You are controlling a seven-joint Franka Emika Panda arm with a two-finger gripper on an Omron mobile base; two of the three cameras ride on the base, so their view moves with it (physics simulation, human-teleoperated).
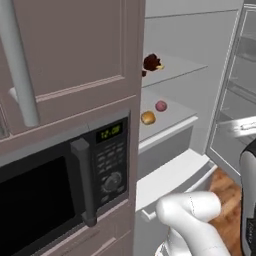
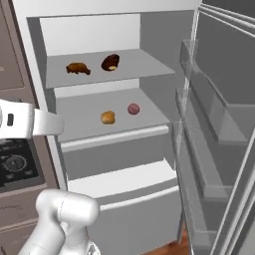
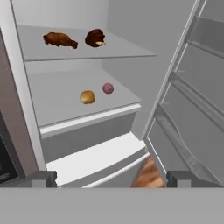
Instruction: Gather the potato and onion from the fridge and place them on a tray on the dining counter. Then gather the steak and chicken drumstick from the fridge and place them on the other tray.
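Hand view looks into the open silver-grey fridge (image 3: 78, 144): the dark reddish-brown steak (image 3: 94, 38) and orange-brown chicken drumstick (image 3: 60, 40) sit on the upper shelf, a golden potato (image 3: 87, 96) and pinkish onion (image 3: 108, 88) below. The hand (image 3: 112, 178) hangs outside, fingertips spread wide, holding nothing.

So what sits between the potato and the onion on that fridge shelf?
Nothing: bare shelf separates the potato and onion, clear in the hand view.

Green digits glow on the black microwave's (image 1: 60, 190) clock display (image 1: 110, 132), too blurred to read with certainty; no other text is legible.
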